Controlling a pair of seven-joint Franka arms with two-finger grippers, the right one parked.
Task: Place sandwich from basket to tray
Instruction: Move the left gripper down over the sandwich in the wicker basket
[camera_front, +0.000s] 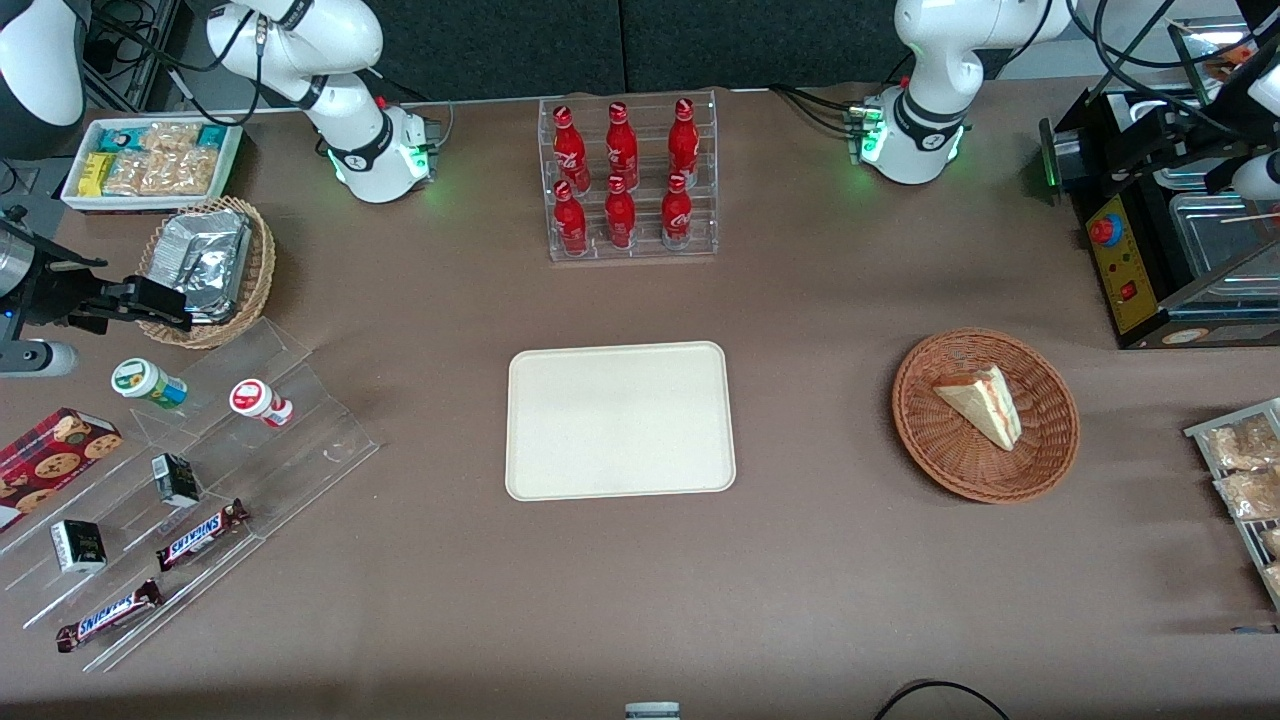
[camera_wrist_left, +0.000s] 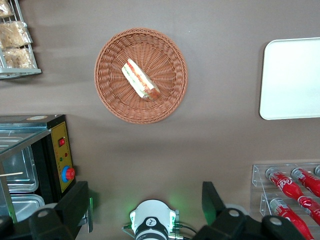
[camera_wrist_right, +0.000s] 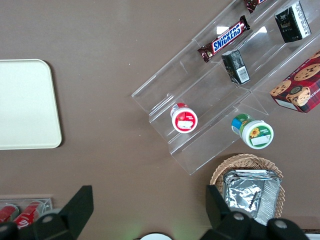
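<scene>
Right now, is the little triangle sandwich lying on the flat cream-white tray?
No, the triangular sandwich lies in the round reddish-brown wicker basket; the cream-white tray is bare.

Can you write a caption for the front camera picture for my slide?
Sandwich waits in the basket beside the empty tray; the open claw hovers high above.

"SNICKERS" — on chocolate bars (camera_front: 203, 534)

Front view: high, steep downward look over the whole table, facing both arm bases.

Left wrist view: straight down from well above, over the basket (camera_wrist_left: 141, 75) holding the sandwich (camera_wrist_left: 141, 79); the gripper (camera_wrist_left: 145, 210) spread wide at frame edge.

Right wrist view: straight down over the acrylic snack stand (camera_wrist_right: 210, 110).

Shared: all three catch the tray (camera_front: 620, 420).
</scene>
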